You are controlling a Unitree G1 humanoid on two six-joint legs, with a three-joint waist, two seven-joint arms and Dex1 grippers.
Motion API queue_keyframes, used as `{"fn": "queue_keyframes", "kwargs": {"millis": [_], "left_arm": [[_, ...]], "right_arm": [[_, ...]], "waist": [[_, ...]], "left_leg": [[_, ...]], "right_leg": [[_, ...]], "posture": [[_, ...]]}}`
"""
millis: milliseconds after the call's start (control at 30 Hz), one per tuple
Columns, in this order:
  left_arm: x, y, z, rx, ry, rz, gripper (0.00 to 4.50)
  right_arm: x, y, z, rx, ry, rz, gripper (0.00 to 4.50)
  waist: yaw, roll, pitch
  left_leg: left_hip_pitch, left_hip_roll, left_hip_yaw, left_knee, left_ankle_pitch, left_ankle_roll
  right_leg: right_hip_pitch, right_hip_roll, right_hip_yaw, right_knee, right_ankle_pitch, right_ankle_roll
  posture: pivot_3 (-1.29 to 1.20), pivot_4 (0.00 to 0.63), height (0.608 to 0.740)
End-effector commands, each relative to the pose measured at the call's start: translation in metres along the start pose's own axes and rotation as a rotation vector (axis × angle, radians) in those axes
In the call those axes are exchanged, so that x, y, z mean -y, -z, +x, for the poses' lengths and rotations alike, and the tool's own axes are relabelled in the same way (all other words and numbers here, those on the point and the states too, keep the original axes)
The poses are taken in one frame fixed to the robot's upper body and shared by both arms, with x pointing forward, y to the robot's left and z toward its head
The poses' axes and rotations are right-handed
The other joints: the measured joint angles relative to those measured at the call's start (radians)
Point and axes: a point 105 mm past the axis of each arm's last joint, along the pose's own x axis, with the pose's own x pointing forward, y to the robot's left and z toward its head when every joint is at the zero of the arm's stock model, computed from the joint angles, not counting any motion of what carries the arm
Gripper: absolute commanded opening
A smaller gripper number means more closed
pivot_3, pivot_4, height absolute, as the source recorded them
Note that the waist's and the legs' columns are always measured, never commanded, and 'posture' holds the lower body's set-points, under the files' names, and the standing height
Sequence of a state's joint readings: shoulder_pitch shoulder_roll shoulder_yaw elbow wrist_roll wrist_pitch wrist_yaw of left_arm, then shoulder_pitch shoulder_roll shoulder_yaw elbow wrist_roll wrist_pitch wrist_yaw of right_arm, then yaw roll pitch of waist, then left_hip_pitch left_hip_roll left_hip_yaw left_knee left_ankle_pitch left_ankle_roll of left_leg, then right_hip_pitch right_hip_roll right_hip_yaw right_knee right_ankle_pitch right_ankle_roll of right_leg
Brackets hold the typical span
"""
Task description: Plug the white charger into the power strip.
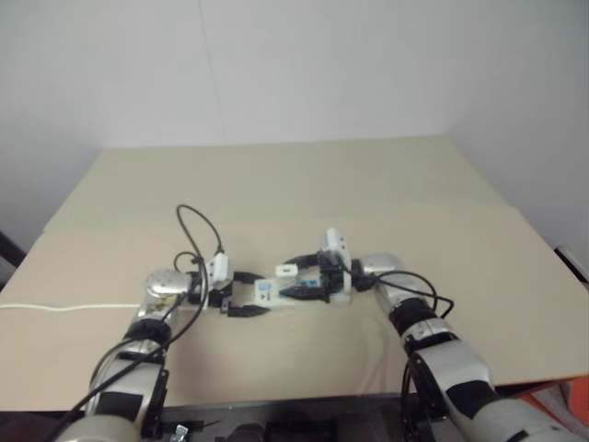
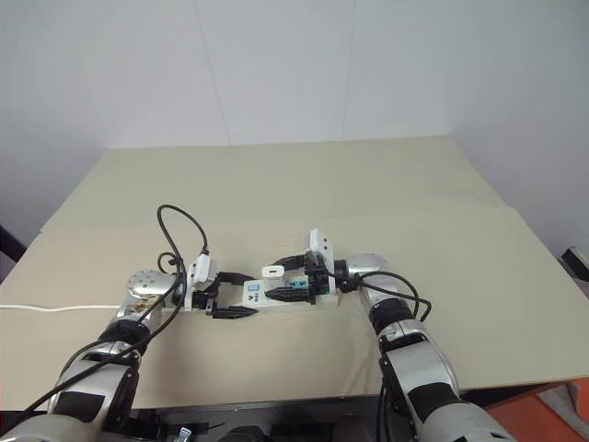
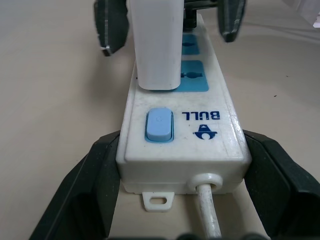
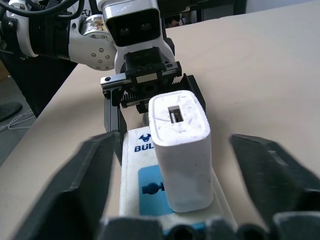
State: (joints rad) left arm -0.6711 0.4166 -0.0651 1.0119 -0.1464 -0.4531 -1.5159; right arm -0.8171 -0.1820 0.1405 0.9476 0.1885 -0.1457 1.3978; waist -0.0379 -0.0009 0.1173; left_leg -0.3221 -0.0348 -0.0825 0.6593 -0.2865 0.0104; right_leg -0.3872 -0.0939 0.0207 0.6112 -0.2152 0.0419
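While both arms reach in over the table's near edge, their wrists are turned inward so that the two grippers face each other along the power strip point(image 1: 293, 291). The left gripper point(image 3: 175, 180) lies nearly level at the strip's switch end, its black fingers point(image 3: 90, 195) clenched against the two long sides of the strip, beside the blue switch point(image 3: 159, 125) and above the point where the thin white cord point(image 3: 209, 215) leaves the housing. The right gripper point(image 4: 175, 180) comes in from the opposite end, also close to level, with its fingers point(image 4: 85, 180) released and spread wide; they stand apart on either side of the white charger point(image 4: 181, 155) without touching it.

That charger stands upright on the strip, seated on the blue outlet face next to the switch, with its small slot facing up. Another blue outlet face point(image 3: 191, 44) shows beyond it.

The strip lies on a pale beige table point(image 1: 304, 184), toward the middle of the near edge, running lengthwise parallel to that edge. The cord trails off toward the table's left edge point(image 1: 55, 308). Plain white walls point(image 1: 304, 64) rise behind the far edge, and a seam crosses the tabletop partway back.
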Motion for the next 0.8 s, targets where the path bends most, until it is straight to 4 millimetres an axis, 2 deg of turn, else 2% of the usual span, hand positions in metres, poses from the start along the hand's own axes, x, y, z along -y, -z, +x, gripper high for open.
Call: {"fn": "queue_keyframes", "kwargs": {"millis": [33,167,233,367,467,800], "left_arm": [[0.008,0.009,0.008,-0.052,0.052,0.001,3.25],[0.008,0.008,0.009,-0.05,0.051,0.002,3.25],[0.008,0.008,0.008,-0.05,0.05,0.002,3.25],[0.008,0.009,0.008,-0.051,0.05,-0.002,3.25],[0.008,0.009,0.008,-0.052,0.055,-0.006,3.25],[0.005,0.007,0.012,-0.052,0.057,-0.013,3.25]], "right_arm": [[-0.005,0.022,-0.01,-0.056,0.014,0.051,4.47],[0.0,0.015,-0.014,-0.058,0.034,0.008,4.47],[0.001,0.004,-0.016,-0.031,0.028,0.008,4.47],[0.005,-0.02,-0.021,0.015,0.079,-0.156,4.47],[0.001,-0.03,-0.022,0.02,0.056,-0.181,4.47],[-0.003,-0.046,-0.01,0.017,0.026,-0.194,4.47]], "waist": [[0.001,0.0,0.0],[0.002,0.0,0.0],[0.004,0.0,0.001],[0.008,0.0,0.002],[0.008,0.0,0.003],[0.018,0.0,0.004]], "left_leg": [[0.0,0.0,0.0,0.0,0.0,0.0],[0.0,0.0,0.0,0.0,0.0,0.0],[0.0,0.0,0.0,0.0,0.0,0.0],[-0.002,-0.001,0.0,0.0,0.0,0.0],[-0.004,-0.001,0.0,0.0,0.0,0.0],[-0.009,-0.001,0.001,0.0,0.0,0.0]], "right_leg": [[0.0,0.0,0.0,0.0,0.0,0.0],[0.0,0.0,0.0,0.0,0.0,0.0],[0.0,0.0,0.0,0.0,0.0,0.0],[-0.001,-0.001,0.0,-0.001,0.0,0.0],[-0.003,-0.001,0.0,-0.001,0.0,0.0],[-0.007,-0.001,-0.001,-0.001,0.0,0.001]], "posture": [[0.0,0.15,0.74],[0.0,0.15,0.74],[0.0,0.15,0.74],[0.0,0.15,0.74],[0.0,0.15,0.74],[0.0,0.15,0.74]]}}
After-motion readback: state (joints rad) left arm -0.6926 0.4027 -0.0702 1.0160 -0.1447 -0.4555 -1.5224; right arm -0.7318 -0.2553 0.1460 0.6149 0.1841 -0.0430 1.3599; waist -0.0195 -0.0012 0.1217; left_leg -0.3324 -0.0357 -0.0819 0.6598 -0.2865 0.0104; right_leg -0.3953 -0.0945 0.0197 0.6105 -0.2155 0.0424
